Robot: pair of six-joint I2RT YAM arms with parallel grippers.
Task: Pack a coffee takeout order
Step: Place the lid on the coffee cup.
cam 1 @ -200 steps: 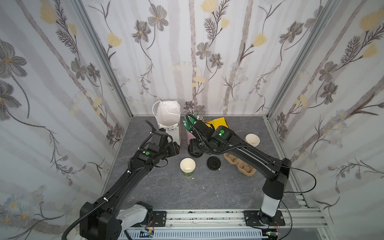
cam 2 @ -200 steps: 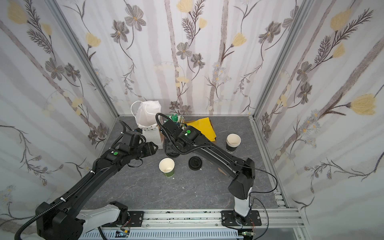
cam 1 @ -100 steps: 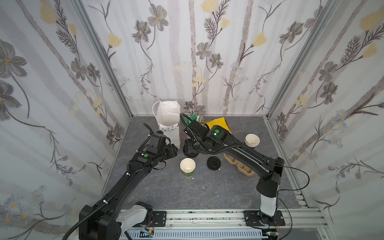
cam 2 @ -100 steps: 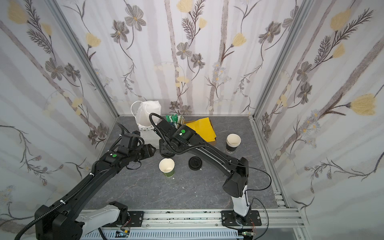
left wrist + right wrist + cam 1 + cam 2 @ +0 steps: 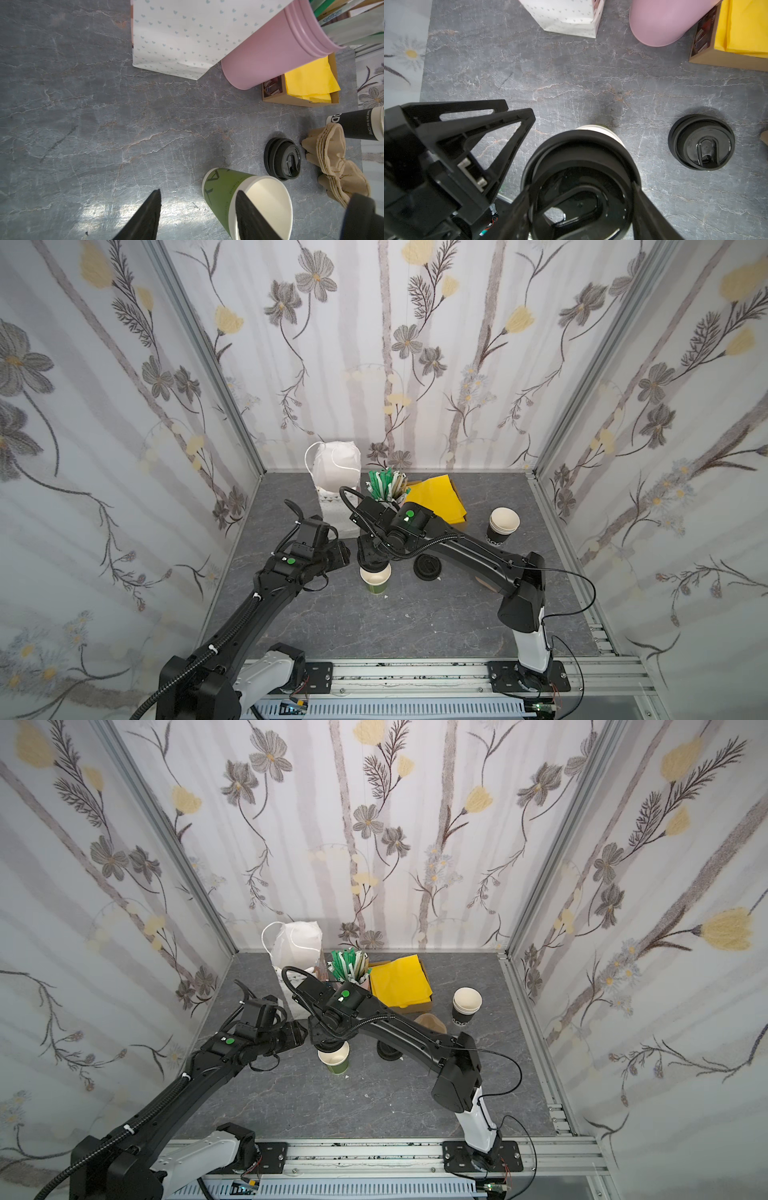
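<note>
Nearest the front of the table [image 5: 374, 630] stands the green cup [image 5: 376, 581], upright and not yet lidded. Over it hangs the right gripper [image 5: 581, 186], its fingers pinching a black lid [image 5: 571, 149] by the edges. The cup's cream rim peeks out past the lid, so the two do not look quite lined up.

The left gripper [image 5: 198, 190] sits beside the cup with its fingers spread and empty (one finger crosses the cup's wall in its wrist view, and I cannot tell whether it touches). The step in hand is capping the cup. As I read it, the next move calls for centring the lid on the rim, lowering it level and pressing it home, with the left fingers closing on the cup to steady it.

Just beyond lies a spare lid [image 5: 282, 159], then the pulp carrier [image 5: 336, 166] and the stack of black cups [image 5: 500, 531]. Farther back the yellow napkin [image 5: 436, 499] rests in a cardboard box [image 5: 299, 101] beside a pink tumbler [image 5: 270, 58] of wrapped sticks. The white bag [image 5: 336, 464] stands against the back wall.

Both top views hide most of the held lid under the right wrist, and only the right wrist view shows it clearly. The left wrist view shows most of the cup's open mouth and the bag's heart print.
</note>
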